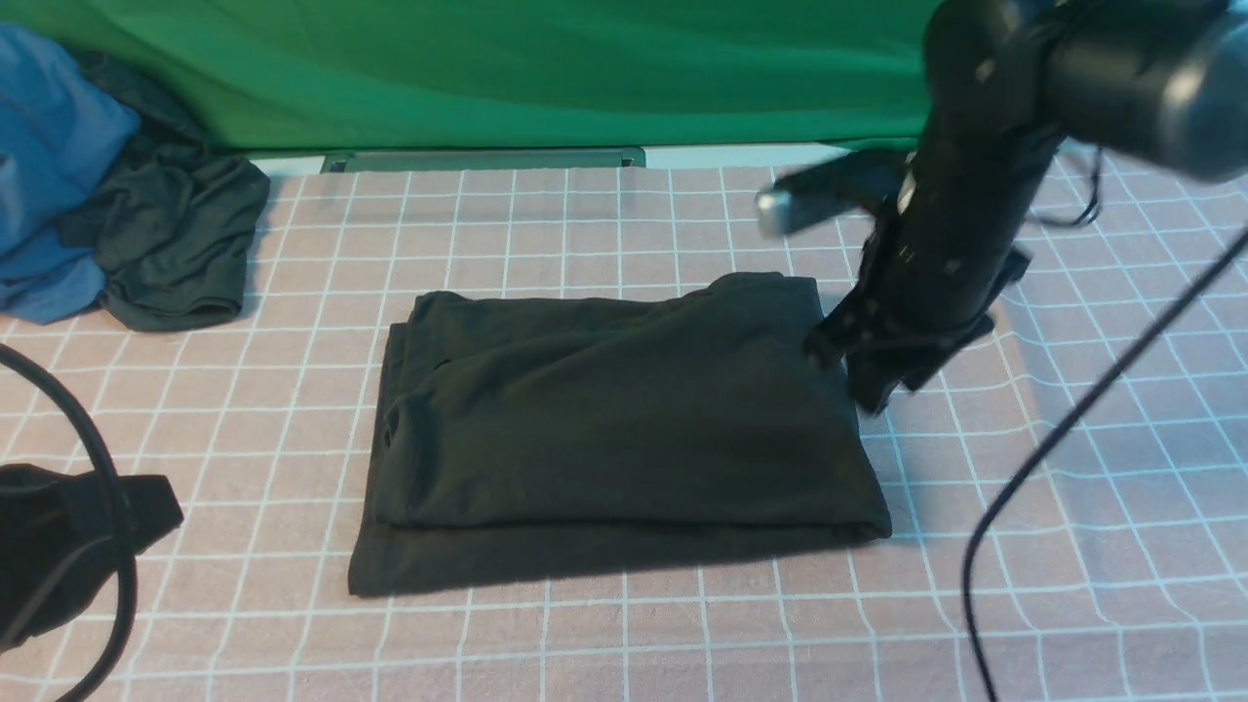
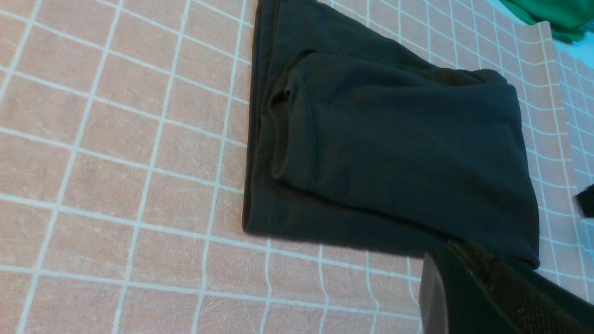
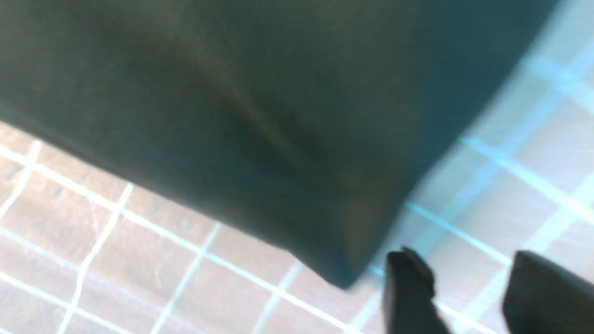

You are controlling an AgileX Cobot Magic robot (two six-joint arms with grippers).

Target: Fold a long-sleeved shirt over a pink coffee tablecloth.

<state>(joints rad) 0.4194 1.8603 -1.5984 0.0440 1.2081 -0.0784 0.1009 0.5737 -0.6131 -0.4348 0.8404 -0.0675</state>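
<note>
The long-sleeved shirt [image 1: 624, 429] lies folded into a black rectangle in the middle of the pink coffee tablecloth [image 1: 682, 643], with no print showing. My right gripper [image 1: 875, 388] hangs just off the shirt's near right corner. In the right wrist view that gripper [image 3: 468, 283] is open, with only tablecloth [image 3: 139, 260] between its fingers and the shirt [image 3: 232, 116] beside them, apart. My left gripper [image 1: 156, 512] is raised at the near left, away from the shirt. The left wrist view shows it [image 2: 478, 278] shut and empty, facing the shirt [image 2: 394, 148] across the tablecloth [image 2: 116, 185].
A blue garment [image 1: 49, 175] and a smaller dark grey garment [image 1: 175, 244] are heaped at the far left. A plain green cloth [image 1: 487, 68] hangs along the back. Black cables [image 1: 1072, 419] run past the right arm and loop at the near left [image 1: 107, 487].
</note>
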